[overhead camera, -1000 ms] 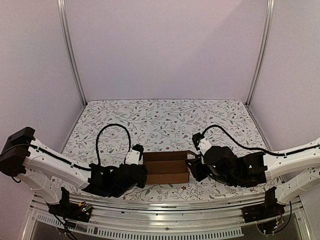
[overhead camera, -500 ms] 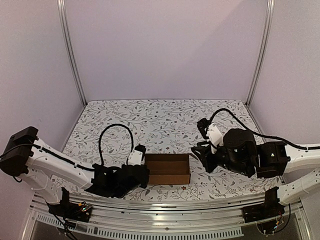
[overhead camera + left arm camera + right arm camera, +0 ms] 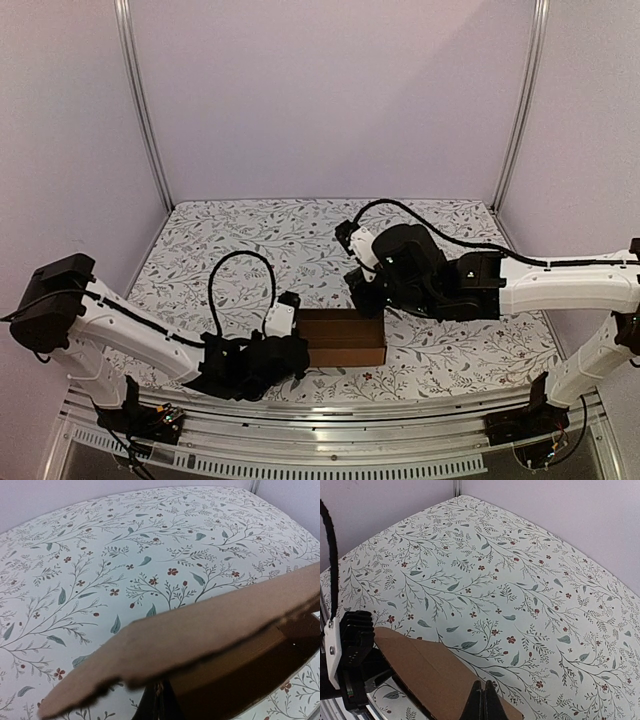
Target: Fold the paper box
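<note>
The paper box point(image 3: 343, 338) sits as a low brown carton on the flowered table point(image 3: 300, 230), its top open, showing the hollow inside. The left gripper point(image 3: 296, 350) is pressed against the box's left end, its white arm point(image 3: 130, 325) stretching away further left. The right gripper point(image 3: 362, 298) hangs just behind the box's far edge, toward its right half; contact cannot be told.

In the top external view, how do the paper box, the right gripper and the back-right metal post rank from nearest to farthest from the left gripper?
1. paper box: right beside the left gripper, on its right.
2. right gripper: behind the box, toward its right end.
3. back-right metal post: at the far right corner.
</note>
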### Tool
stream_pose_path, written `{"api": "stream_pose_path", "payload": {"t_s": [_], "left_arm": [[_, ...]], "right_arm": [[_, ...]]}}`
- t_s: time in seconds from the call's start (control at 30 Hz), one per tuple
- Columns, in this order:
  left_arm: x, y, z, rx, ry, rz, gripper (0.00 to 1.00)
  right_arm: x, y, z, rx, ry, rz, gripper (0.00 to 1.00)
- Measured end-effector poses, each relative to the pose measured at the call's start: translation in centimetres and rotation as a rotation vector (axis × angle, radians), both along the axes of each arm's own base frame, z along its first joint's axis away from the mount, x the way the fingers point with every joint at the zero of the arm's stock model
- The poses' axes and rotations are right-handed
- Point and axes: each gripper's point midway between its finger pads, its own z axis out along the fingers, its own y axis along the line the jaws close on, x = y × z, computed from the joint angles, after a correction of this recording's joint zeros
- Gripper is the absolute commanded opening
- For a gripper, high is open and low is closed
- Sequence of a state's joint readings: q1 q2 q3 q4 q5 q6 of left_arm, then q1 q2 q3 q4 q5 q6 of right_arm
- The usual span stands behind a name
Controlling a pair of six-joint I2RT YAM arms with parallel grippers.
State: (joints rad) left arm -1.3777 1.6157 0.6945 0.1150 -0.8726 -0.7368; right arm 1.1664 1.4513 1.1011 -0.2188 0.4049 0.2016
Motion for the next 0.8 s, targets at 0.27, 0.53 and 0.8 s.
{"api": "stream_pose_path", "payload": {"t_s": [0.27, 0.53, 0.8], "left_arm": [[0.5, -1.1, -0.2, 0.006, -0.055, -0.008, 0.0], [0.9, -3.1, -0.3, 0.019, -0.13, -0.064, 0.0], [1.1, -4.3, -0.9, 0.005, -0.159, -0.081, 0.0]], "right_arm": [[1.2, 1.1, -4.7, -0.059, 0.071, -0.019, 0.0], [1.4, 1.1, -6.0, -0.037, 0.101, -0.045, 0.0], [0.9, 0.0, -8.8, -0.05, 0.139, -0.073, 0.0]]}}
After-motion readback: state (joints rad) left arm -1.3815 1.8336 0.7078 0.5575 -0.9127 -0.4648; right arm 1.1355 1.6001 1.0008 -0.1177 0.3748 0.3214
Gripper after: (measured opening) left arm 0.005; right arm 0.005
